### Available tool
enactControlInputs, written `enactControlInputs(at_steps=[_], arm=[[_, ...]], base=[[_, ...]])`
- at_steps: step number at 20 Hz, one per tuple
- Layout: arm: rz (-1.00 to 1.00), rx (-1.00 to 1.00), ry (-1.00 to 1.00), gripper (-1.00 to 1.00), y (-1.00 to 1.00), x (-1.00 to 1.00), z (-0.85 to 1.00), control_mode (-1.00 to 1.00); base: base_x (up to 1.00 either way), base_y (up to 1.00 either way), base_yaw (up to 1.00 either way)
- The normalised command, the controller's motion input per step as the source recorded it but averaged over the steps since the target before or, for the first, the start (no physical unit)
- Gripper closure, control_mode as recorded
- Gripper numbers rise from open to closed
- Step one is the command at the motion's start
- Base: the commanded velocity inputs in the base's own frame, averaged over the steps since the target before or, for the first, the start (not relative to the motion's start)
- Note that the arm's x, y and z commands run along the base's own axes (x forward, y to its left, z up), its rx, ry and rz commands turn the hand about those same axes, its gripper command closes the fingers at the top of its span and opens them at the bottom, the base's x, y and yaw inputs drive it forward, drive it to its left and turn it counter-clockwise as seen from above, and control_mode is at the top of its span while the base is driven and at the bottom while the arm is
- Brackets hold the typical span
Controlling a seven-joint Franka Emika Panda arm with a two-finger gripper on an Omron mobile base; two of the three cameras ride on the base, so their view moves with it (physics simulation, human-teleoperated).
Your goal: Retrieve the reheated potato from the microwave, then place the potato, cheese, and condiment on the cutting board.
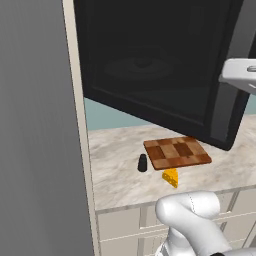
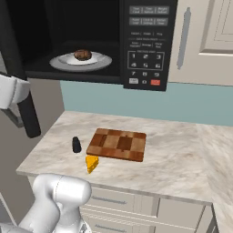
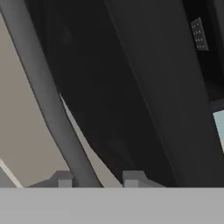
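Marble counter (image 2: 173, 159) holding cutting board (image 2: 117, 144), microwave (image 2: 91, 41) door swung open, tool (image 3: 98, 177) fingers spread astride door handle (image 3: 48, 105)

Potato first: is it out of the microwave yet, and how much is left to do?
Not yet. The microwave door is open, and the claw sits astride the door handle. The potato is on its plate inside. The cheese and condiment stand on the counter beside the cutting board, not on it. All three must be placed.

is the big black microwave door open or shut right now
Open: the black microwave's door is swung wide, and its cavity shows the grey-brown potato on a white round plate.
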Motion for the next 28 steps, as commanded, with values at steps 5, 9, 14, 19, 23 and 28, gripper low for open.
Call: enactControlInputs(at_steps=[5,9,14,19,23,28], arm=[[0.0,0.0,0.17,1.0,0.15,-0.36,-0.08,-1.0],[0.0,-0.01,0.22,-1.0,0.06,-0.3,-0.17,-1.0],[0.0,-0.01,0.12,-1.0,-0.09,-0.51,-0.16,-1.0],[0.0,0.0,0.02,-1.0,-0.17,-0.7,-0.15,-1.0],[0.0,0.01,0.01,-1.0,-0.3,-0.54,-0.05,-1.0],[0.0,0.07,0.11,-1.0,-0.42,-0.03,0.09,-1.0]], base=[[0.0,0.0,0.0],[0.0,0.0,0.0],[0.0,0.0,0.0],[0.0,0.0,0.0],[0.0,0.0,0.0],[0.0,0.0,0.0]])
